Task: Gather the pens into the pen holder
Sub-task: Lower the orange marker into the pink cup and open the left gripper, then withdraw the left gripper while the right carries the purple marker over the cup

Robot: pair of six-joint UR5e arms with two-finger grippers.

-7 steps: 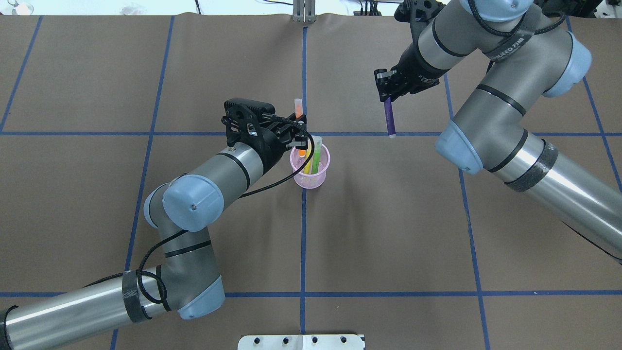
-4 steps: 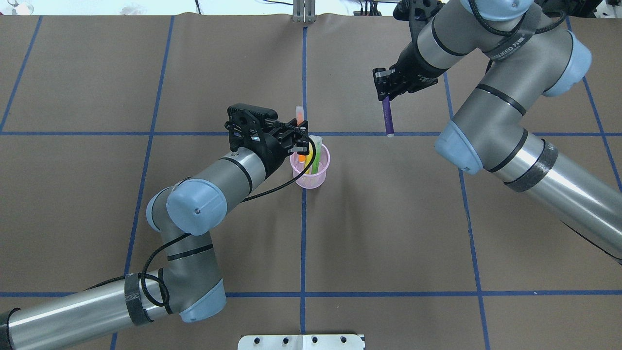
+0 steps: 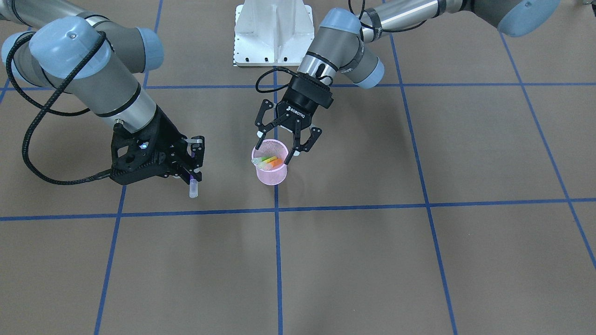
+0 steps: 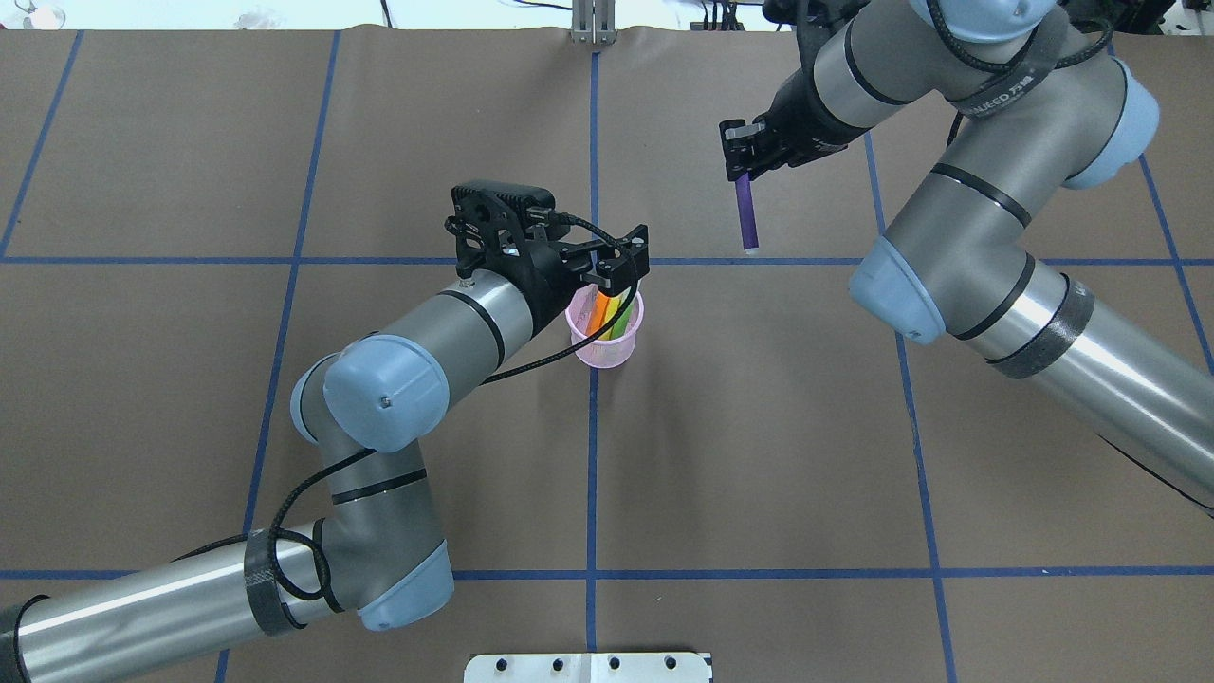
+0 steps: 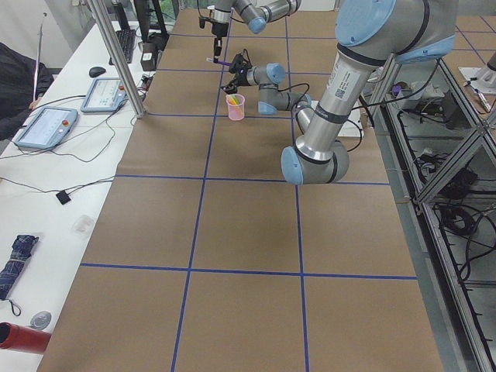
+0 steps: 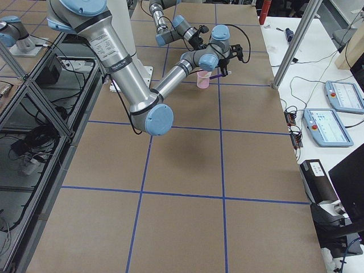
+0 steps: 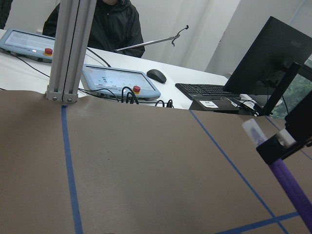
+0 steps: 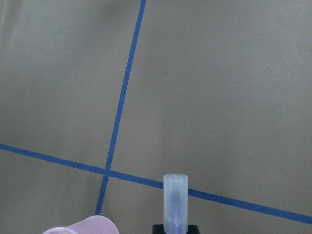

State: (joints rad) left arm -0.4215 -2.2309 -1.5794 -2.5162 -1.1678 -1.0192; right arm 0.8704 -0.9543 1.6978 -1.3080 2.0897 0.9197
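Purple pen (image 4: 746, 216) hangs from right gripper (image 4: 741, 174).

My table (image 4: 759, 455) is covered in brown paper with a blue tape grid (image 4: 592, 474). Beside it runs a white bench (image 5: 74, 174) with control tablets (image 5: 46, 126), a keyboard (image 7: 204, 91), mouse (image 7: 156, 75) and a black monitor (image 7: 265, 58). Aluminium post (image 7: 68, 48) at the edge, pale wall (image 7: 204, 29) behind.

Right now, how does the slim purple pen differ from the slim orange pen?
The slim purple pen is clamped in the right claw; the slim orange pen is free, with the open left claw above it but not gripping. The purple pen is outside the round pink wire-mesh cup, off to its side; the orange pen leans inside it. Both are slim, coloured sticks.
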